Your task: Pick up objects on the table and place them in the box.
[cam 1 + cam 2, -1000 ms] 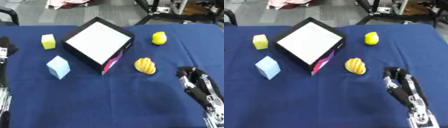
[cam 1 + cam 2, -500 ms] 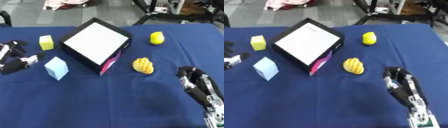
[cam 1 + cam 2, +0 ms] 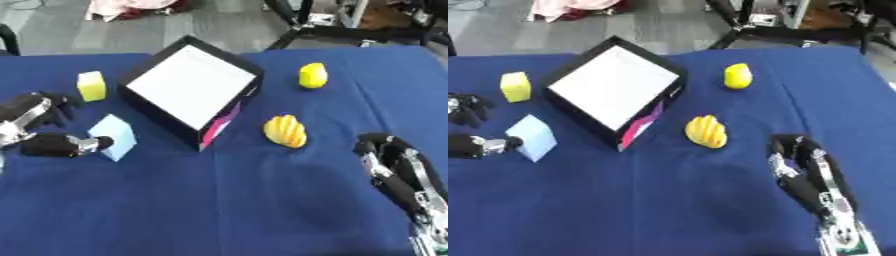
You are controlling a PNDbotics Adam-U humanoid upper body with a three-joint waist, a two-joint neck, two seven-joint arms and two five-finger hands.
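A black box (image 3: 226, 71) with a white floor lies tilted at the table's middle. A light blue block (image 3: 116, 138) sits to its left. My left hand (image 3: 39, 125) is at that block, thumb tip above and in front of it and fingers spread behind it, open. A yellow block (image 3: 91, 85) lies further back on the left. A yellow ridged bread roll rests right of the box, and a yellow lemon-like fruit (image 3: 313, 75) sits behind it. My right hand (image 3: 398, 172) rests near the lower right, fingers relaxed, holding nothing.
A blue cloth (image 3: 227, 200) covers the table. Beyond the far edge are a grey floor, black metal stands (image 3: 332, 27) and a pink cloth heap (image 3: 131, 7).
My left hand has come in from the left edge and moved right, up to the light blue block. The right hand has stayed put.
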